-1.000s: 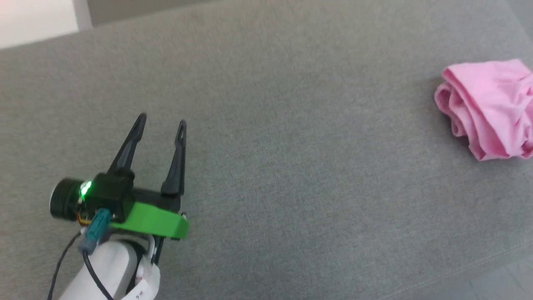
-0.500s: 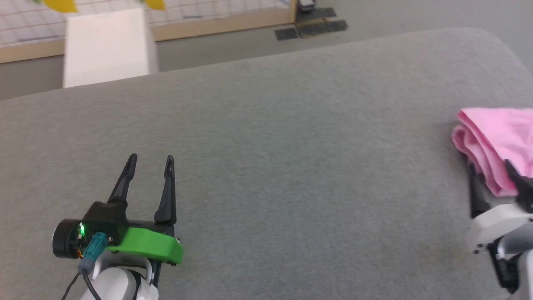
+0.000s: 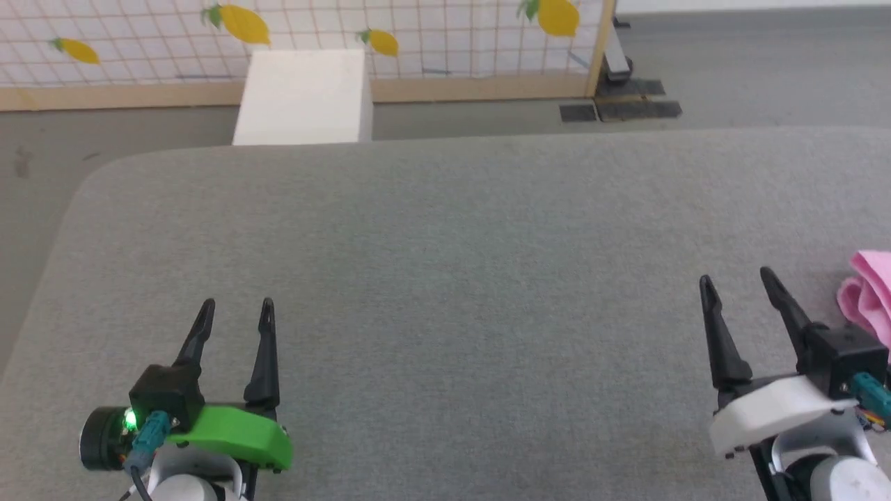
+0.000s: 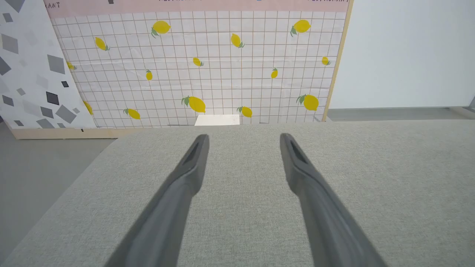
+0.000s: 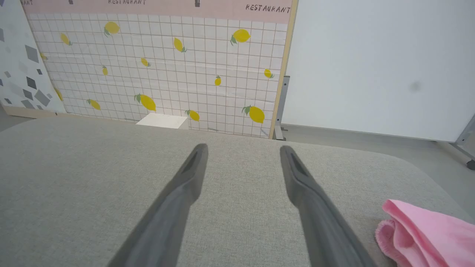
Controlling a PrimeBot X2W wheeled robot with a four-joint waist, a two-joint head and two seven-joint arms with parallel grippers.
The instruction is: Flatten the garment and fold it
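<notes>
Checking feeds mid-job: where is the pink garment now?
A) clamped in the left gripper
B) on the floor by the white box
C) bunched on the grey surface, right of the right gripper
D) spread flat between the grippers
C: the garment lies bunched on the grey surface beside the open right gripper.

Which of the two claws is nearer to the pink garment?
The right claw, with the white mount: the garment lies just beside it. The green-mounted left claw is far off.
</notes>
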